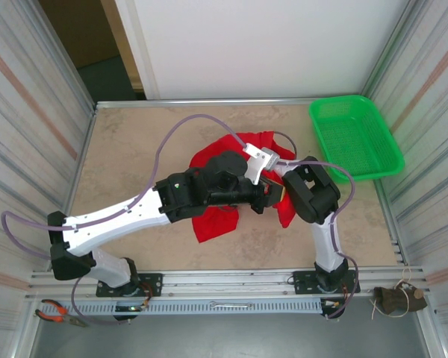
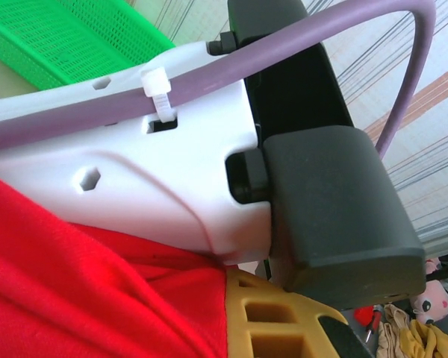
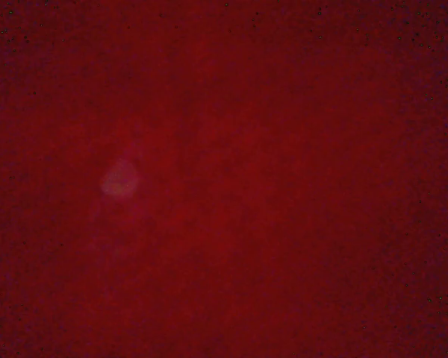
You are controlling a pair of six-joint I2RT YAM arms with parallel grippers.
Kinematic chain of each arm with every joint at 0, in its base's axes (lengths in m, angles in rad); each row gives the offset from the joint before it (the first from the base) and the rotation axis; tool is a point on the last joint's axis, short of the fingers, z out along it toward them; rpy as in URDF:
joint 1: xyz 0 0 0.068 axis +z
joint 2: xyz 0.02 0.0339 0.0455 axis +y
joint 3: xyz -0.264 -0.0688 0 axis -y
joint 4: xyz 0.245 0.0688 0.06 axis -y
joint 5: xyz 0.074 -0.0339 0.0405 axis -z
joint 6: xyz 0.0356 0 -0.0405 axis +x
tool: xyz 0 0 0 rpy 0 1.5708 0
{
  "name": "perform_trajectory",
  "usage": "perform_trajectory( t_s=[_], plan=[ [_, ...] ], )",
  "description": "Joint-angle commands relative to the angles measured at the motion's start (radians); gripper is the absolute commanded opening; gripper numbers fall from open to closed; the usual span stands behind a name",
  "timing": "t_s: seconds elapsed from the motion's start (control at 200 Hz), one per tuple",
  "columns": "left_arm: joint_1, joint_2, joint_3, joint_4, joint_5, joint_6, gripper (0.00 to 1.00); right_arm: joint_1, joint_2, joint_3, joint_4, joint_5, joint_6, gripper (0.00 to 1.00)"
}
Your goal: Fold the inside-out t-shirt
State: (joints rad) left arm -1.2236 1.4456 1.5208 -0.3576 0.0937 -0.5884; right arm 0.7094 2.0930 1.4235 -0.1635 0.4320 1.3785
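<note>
I see both arms meeting over the crumpled red t-shirt (image 1: 216, 222) mid-table. The left gripper (image 1: 264, 195) has its fingers together. The right gripper is smothered in cloth, fingers unreadable.

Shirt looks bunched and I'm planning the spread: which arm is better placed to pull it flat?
Probably left. The left gripper sits over the right edge of the t-shirt, jaws shut, cloth close in its wrist view. The right arm has its wrist camera smothered in red cloth, so its grip can't be judged.

Green basket (image 1: 356, 138) far right corner; pliers (image 1: 54, 310) near left
</note>
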Motion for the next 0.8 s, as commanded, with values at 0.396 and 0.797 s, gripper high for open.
perform_trajectory(
  t_s=[0.396,0.797],
  plan=[
    [-0.06,-0.001,0.057,0.257,0.15,-0.053,0.0,0.008,0.249,0.248,-0.5,0.003,0.223,0.84],
    [0.048,-0.099,-0.108,0.329,0.067,-0.179,0.0,-0.007,0.148,0.095,-0.248,-0.066,0.028,0.0]
  ],
)
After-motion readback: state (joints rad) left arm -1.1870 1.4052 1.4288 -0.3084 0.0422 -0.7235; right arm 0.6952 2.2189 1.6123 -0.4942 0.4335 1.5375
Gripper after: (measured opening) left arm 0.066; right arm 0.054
